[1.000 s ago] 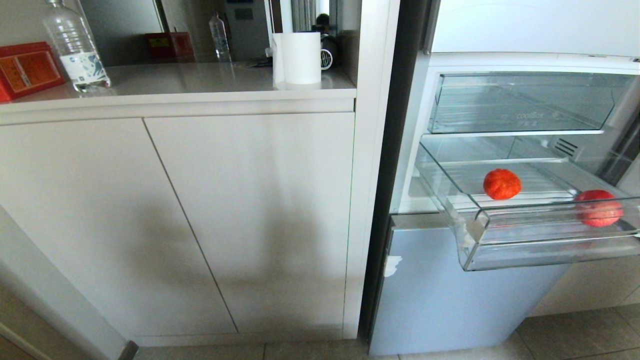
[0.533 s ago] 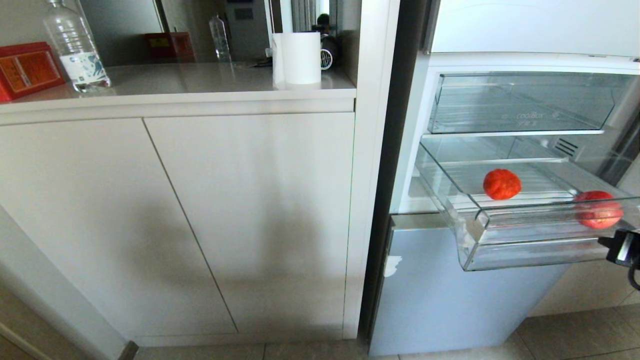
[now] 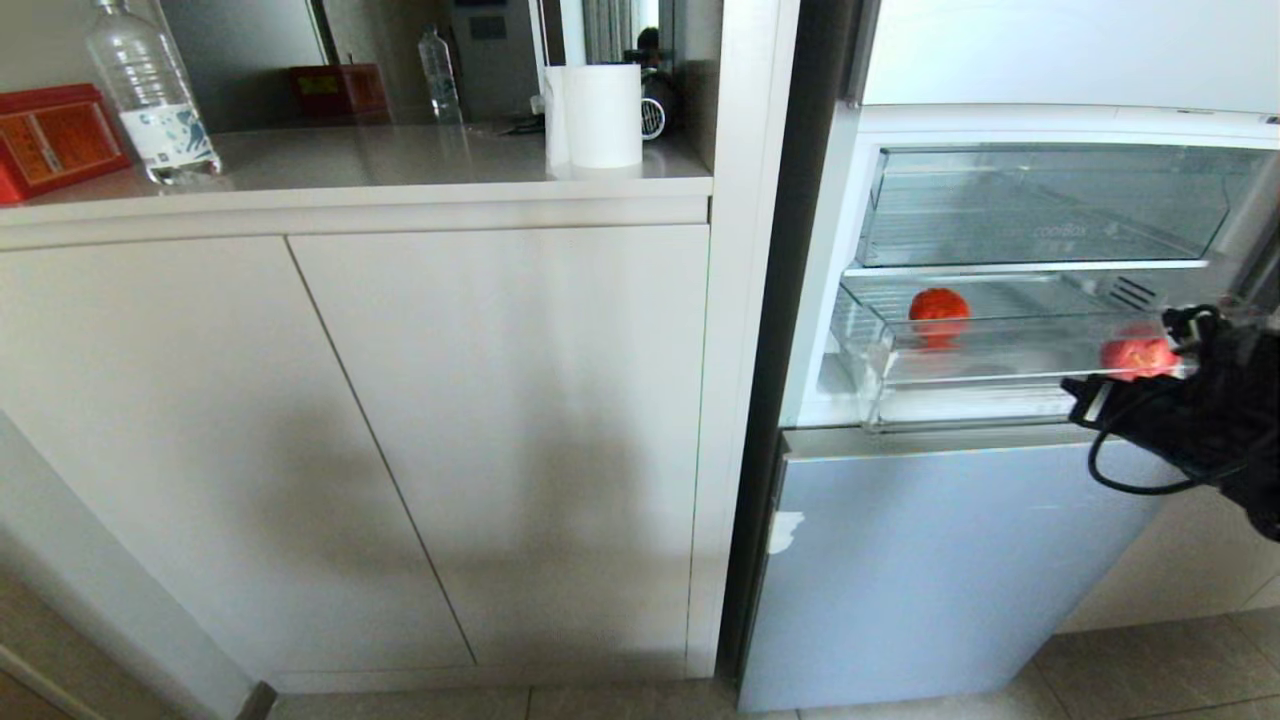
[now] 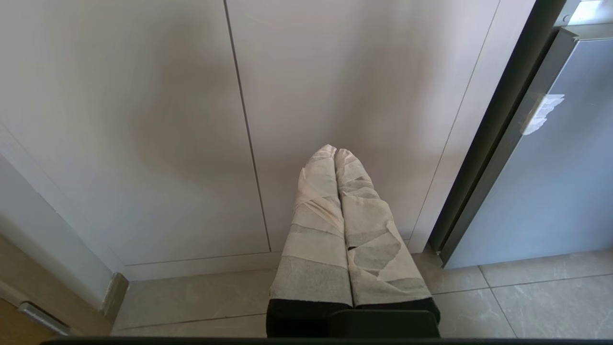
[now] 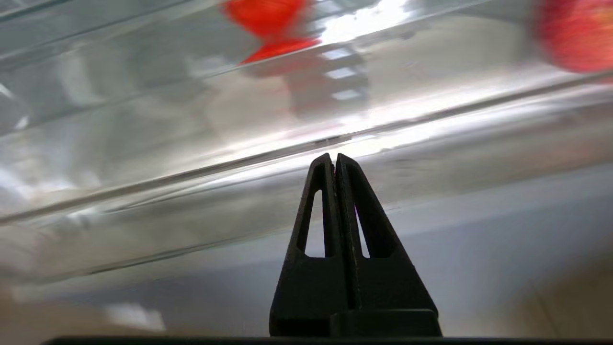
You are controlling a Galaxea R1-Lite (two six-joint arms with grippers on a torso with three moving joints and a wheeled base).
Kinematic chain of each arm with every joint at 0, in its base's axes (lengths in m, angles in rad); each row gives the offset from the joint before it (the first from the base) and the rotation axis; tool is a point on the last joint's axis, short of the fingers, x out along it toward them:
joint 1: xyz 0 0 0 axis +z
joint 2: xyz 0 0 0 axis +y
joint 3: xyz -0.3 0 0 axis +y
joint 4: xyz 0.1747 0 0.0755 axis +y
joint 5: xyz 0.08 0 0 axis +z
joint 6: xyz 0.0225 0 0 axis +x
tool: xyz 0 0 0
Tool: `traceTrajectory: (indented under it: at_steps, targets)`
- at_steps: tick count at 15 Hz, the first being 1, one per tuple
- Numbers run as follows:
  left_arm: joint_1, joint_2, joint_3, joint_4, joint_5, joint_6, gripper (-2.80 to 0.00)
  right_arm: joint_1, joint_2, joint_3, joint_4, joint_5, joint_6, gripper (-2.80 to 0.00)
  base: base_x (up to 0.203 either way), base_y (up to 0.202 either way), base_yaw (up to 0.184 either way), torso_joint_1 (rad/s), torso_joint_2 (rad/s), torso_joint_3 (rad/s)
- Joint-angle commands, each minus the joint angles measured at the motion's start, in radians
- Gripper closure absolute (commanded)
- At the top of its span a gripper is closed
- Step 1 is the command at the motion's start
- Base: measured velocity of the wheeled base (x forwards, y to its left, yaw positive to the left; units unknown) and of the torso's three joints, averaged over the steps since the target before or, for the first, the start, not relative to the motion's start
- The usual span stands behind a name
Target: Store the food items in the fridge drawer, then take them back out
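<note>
The drawer is seen nearly pushed in, its long axis running left to right, with two fruits inside. The right tool is clenched on nothing, its tips pressed against the drawer's front lip, the fruits lying beyond it. The left tool is parked clenched, facing the cabinet.

Pale cabinet doors stand beneath a grey countertop carrying a clear bottle, a red box and a white cylinder; beige floor tiles lie near.
</note>
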Motion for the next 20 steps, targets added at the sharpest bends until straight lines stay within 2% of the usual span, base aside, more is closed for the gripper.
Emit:
traceTrajectory:
  at_steps: [1, 4, 6, 12, 16, 18, 20]
  targets:
    - [0.000, 0.002, 0.000, 0.000, 0.000, 0.001, 0.00, 0.068, 0.194, -0.145, -0.063, 0.000, 0.021, 0.00, 0.000, 0.000, 0.000, 0.000, 0.00, 0.000]
    - [0.000, 0.002, 0.000, 0.000, 0.000, 0.000, 0.00, 0.127, 0.289, -0.282, -0.115, -0.010, 0.094, 0.00, 0.000, 0.000, 0.000, 0.000, 0.00, 0.000]
    - [0.000, 0.002, 0.000, -0.001, 0.001, 0.000, 0.00, 0.137, 0.267, -0.239, -0.119, -0.020, 0.121, 0.00, 0.000, 0.000, 0.000, 0.000, 0.00, 0.000]
    - [0.000, 0.002, 0.000, 0.001, 0.001, 0.000, 0.00, 0.090, -0.070, 0.123, -0.134, -0.016, 0.141, 0.00, 0.000, 0.000, 0.000, 0.000, 0.00, 0.000]
    - [0.000, 0.002, 0.000, -0.001, 0.001, 0.001, 0.00, 0.049, -0.401, 0.423, -0.135, -0.018, 0.132, 0.00, 0.000, 0.000, 0.000, 0.000, 0.00, 0.000]
    - [0.000, 0.002, 0.000, -0.001, 0.001, 0.000, 0.00, 0.018, -0.580, 0.553, -0.132, -0.025, 0.115, 0.00, 0.000, 0.000, 0.000, 0.000, 0.00, 0.000]
    - [0.000, 0.002, 0.000, -0.001, -0.001, 0.000, 0.00, -0.050, -0.748, 0.663, -0.130, -0.047, 0.101, 0.00, 0.000, 0.000, 0.000, 0.000, 0.00, 0.000]
